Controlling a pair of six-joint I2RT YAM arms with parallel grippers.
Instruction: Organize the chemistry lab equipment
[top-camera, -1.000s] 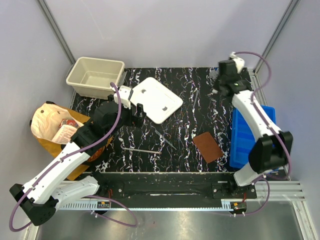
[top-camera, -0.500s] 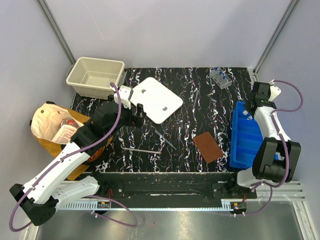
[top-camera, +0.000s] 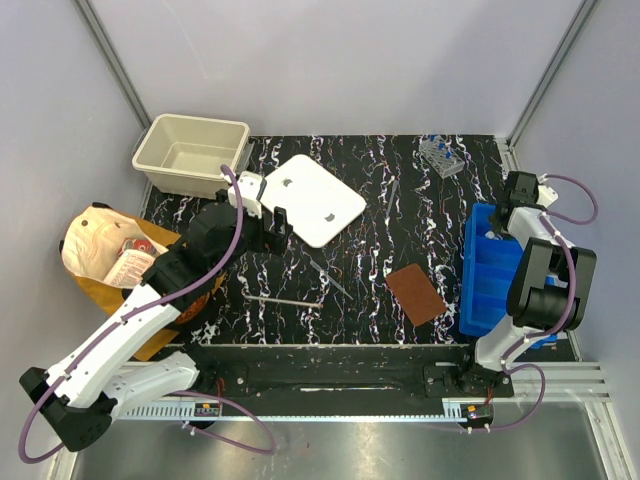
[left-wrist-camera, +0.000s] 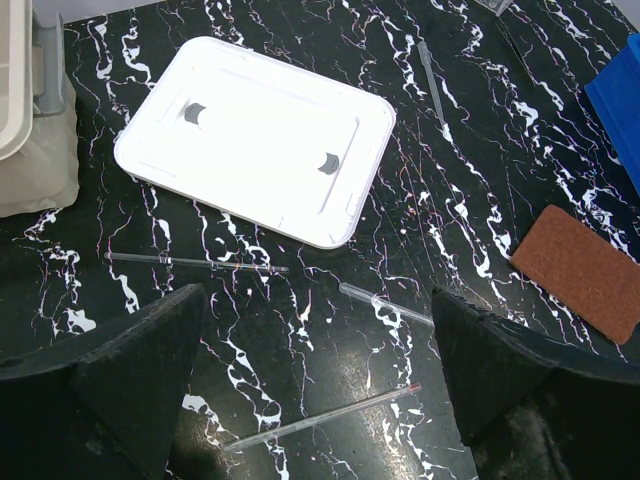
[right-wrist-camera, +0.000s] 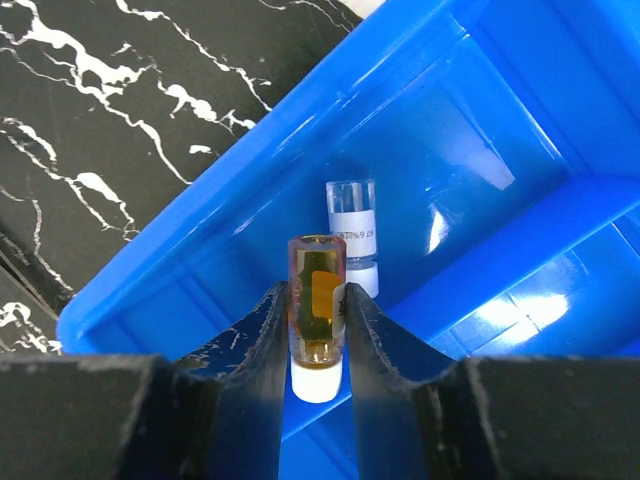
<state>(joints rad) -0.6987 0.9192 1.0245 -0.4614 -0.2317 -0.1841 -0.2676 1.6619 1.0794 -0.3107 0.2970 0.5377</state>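
Amber vial (right-wrist-camera: 317, 290) pinched in right claw (right-wrist-camera: 317, 312) over blue bin (right-wrist-camera: 560, 100) at right edge of counter (top-camera: 400, 200), presumably to join the clear vial (right-wrist-camera: 352, 225) inside; left claw (left-wrist-camera: 318, 300) gapes empty.

The table (left-wrist-camera: 330, 360) had a glossy black top veined in white like marble; on it the white lid (left-wrist-camera: 255, 140) looked like smooth, satin plastic and the brown pad (left-wrist-camera: 583, 270) matt and rough-grained. The blue bin (right-wrist-camera: 240, 200) was shiny moulded plastic, while the amber vial (right-wrist-camera: 317, 270), the clear vial (right-wrist-camera: 351, 225) and the pipette (left-wrist-camera: 385, 303) were transparent and smooth, glass or plastic unclear. The fingers (right-wrist-camera: 262, 335) of the right gripper (right-wrist-camera: 315, 295) were matt black.
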